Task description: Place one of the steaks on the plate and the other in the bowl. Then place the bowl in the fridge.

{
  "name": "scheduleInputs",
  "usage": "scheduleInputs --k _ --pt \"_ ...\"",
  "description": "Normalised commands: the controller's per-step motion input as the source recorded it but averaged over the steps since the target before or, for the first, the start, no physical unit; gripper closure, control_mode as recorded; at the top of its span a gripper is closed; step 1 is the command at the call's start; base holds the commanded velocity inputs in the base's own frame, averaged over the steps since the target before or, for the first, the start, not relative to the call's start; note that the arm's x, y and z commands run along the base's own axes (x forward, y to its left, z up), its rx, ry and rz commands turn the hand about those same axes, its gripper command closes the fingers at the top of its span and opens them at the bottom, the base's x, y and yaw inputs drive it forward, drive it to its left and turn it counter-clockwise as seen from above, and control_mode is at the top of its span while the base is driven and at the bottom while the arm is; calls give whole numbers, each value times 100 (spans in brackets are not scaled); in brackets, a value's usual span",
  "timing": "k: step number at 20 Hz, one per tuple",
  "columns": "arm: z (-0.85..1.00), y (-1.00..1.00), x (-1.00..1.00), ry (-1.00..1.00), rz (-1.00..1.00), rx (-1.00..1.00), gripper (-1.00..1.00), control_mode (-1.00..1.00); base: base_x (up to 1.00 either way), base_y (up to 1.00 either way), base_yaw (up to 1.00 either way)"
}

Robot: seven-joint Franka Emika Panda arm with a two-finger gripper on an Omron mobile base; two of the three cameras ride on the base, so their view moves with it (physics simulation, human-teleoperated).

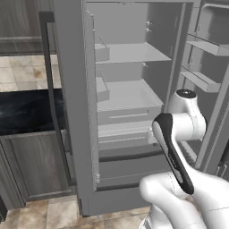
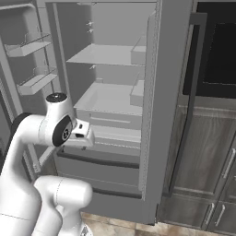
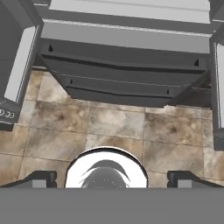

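You face the fridge [image 1: 134, 103] with both upper doors swung open, its grey shelves [image 2: 108, 99] bare and its lower drawers [image 3: 122, 74] shut above the tiled floor [image 3: 113, 127]. Your gripper [image 3: 111, 177] points down at that floor, fingertips [image 3: 43, 178] spread wide apart with nothing between them.

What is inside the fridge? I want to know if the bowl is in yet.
The fridge stands open. Its shelves and the drawers below them look bare; no bowl shows on them. The door hides part of the interior, and closed drawers hide their contents.
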Motion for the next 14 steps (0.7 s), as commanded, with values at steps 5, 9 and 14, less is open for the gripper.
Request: scheduleInputs --k 5,9,14 --pt "0 4 -16 0 0 0 -100 100 -36 22 0" --pt "0 0 0 0 0 0 -100 100 -67 51 0" --pt "0 0 0 0 0 0 -100 100 -38 71 -12"
